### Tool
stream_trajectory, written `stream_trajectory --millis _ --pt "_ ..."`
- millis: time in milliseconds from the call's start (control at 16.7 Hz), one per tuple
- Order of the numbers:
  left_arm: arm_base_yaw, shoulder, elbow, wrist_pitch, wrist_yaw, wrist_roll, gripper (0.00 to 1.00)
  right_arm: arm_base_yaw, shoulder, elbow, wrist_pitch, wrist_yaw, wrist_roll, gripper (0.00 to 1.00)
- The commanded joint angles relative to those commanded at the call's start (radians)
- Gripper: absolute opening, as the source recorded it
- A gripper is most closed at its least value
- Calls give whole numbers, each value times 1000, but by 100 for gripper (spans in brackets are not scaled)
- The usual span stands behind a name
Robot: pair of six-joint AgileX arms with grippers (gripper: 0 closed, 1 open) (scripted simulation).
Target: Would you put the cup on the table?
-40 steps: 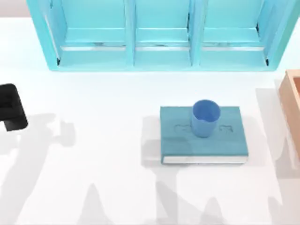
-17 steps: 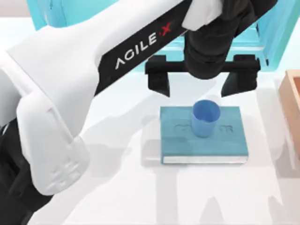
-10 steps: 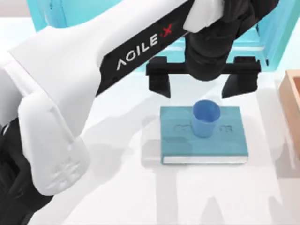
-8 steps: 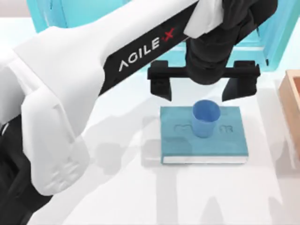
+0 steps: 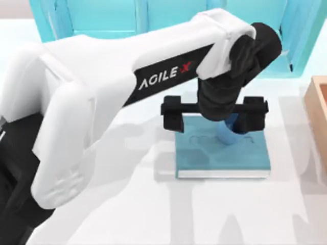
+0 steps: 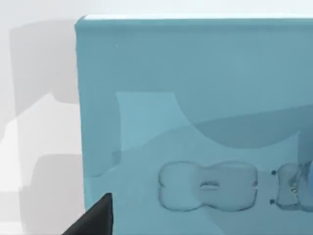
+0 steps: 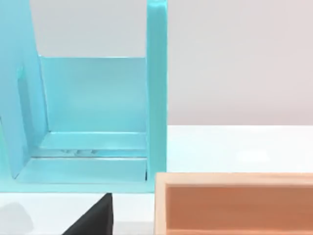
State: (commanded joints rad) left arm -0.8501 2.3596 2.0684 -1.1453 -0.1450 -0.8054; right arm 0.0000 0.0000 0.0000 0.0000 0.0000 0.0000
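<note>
Nearest you, the white bench (image 5: 127,214) lies bare below the teal book (image 5: 204,163). On the book's far part stands the blue cup (image 5: 230,133), mostly hidden under your left arm. Your left hand (image 5: 214,113) hangs spread over the book's far edge, one finger (image 5: 172,115) at the book's left corner, the other (image 5: 254,113) just right of the cup. Beyond stands the light-blue shelf unit (image 5: 92,20); a wooden box (image 5: 318,102) sits at the right edge.
</note>
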Motion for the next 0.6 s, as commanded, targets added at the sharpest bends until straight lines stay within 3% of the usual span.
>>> stream_trajectory --millis 240,600 --pt "1 0 -4 4 0 1 100 0 0 0 0 0 0 100" --pt "1 0 -4 4 0 1 55 0 0 0 0 0 0 100"
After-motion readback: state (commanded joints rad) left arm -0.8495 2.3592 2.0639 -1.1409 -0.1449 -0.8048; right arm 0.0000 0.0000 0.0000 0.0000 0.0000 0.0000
